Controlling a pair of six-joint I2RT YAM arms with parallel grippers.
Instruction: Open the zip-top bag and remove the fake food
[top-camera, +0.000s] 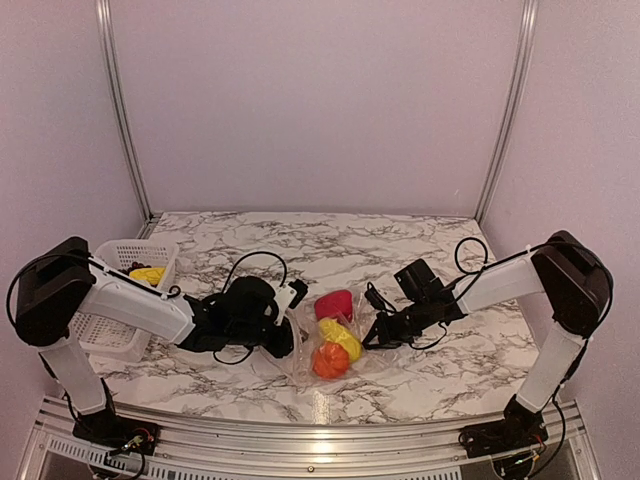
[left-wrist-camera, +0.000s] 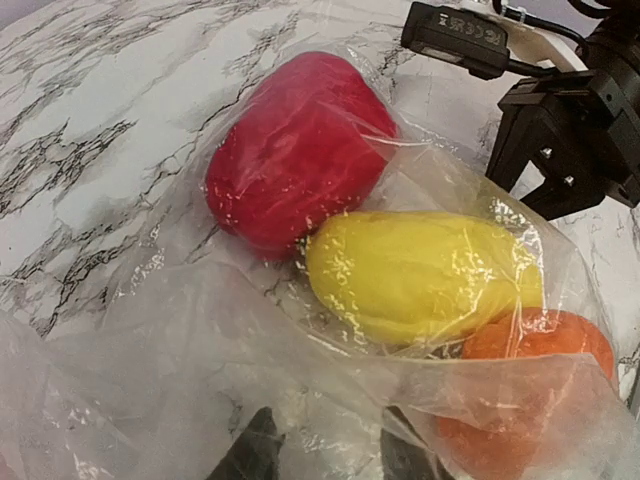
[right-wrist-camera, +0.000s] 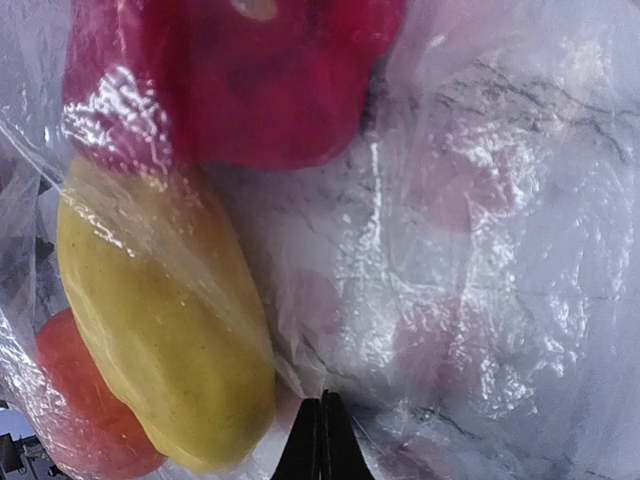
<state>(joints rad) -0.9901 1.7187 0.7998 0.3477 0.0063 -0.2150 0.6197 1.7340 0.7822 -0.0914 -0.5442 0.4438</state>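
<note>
The clear zip-top bag (top-camera: 345, 330) lies on the marble table between my two grippers. Inside it are a red piece (top-camera: 333, 303), a yellow oblong piece (top-camera: 341, 337) and an orange round fruit (top-camera: 330, 361). My left gripper (top-camera: 288, 328) is at the bag's left side. In the left wrist view its fingers (left-wrist-camera: 255, 450) stand apart, with the bag's film (left-wrist-camera: 180, 330) draped over them. My right gripper (top-camera: 376, 333) is at the bag's right edge. In the right wrist view (right-wrist-camera: 322, 440) it is shut, pinching the bag's film (right-wrist-camera: 480, 250) beside the yellow piece (right-wrist-camera: 165, 330).
A white lattice basket (top-camera: 112, 335) stands at the far left and holds a yellow piece (top-camera: 150, 274). The right arm's black housing (left-wrist-camera: 580, 130) shows just beyond the bag in the left wrist view. Walls enclose the table on three sides.
</note>
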